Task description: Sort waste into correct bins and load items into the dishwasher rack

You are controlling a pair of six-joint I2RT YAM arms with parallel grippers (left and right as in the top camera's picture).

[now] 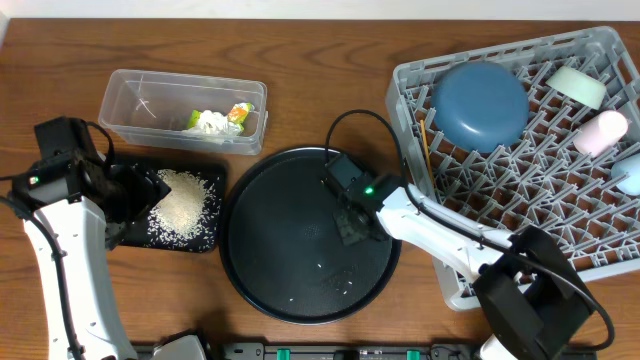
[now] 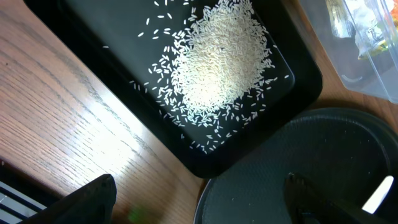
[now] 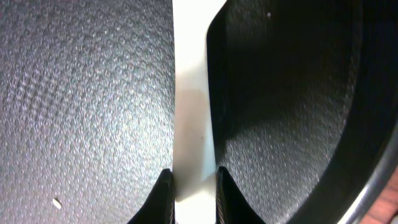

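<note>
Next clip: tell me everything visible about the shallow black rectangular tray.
The shallow black rectangular tray looks like matte plastic, with rounded corners and a low raised rim. It lies flat on the wooden table, left of the round black tray and nearer the robot than the clear tub. A heap of white rice sits in its middle, with loose grains scattered around. One corner comes right up to the round tray's rim; whether they touch is unclear.
</note>
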